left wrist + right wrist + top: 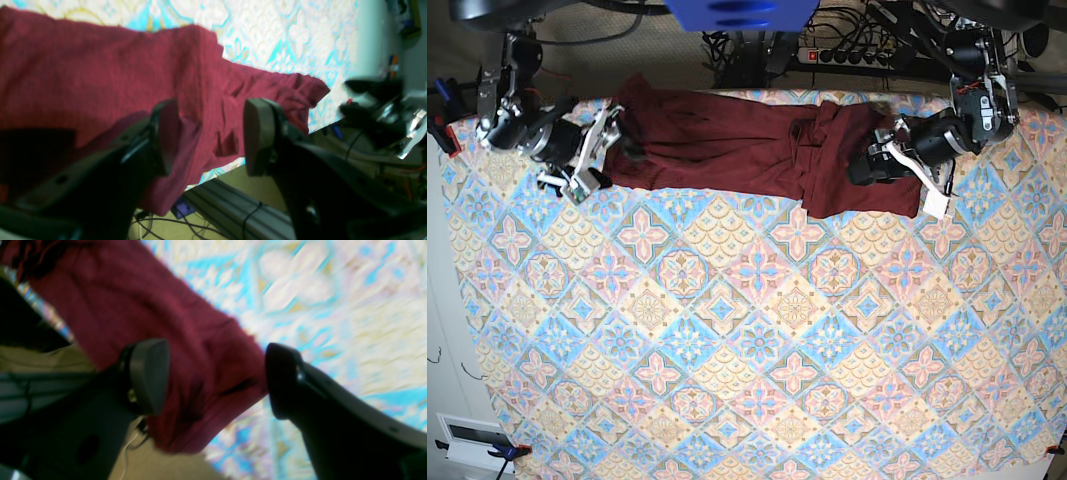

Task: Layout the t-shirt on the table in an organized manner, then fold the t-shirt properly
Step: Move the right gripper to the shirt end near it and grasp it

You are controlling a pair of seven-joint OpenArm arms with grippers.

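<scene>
Left wrist: left gripper jaws stood half apart astride a t-shirt fold, not visibly pinching.

Right wrist: right gripper jaws gaped wide over a draped edge.

Base: garment bunched along the table far edge; both ends probably need pinching, then drawing inward.

The table is covered by a cloth of pastel blue, pink and cream diamond tiles with floral motifs. Directly on it lies the t-shirt, dark maroon, stretched in a long band along the far edge, bunched and creased toward the far right corner.
</scene>
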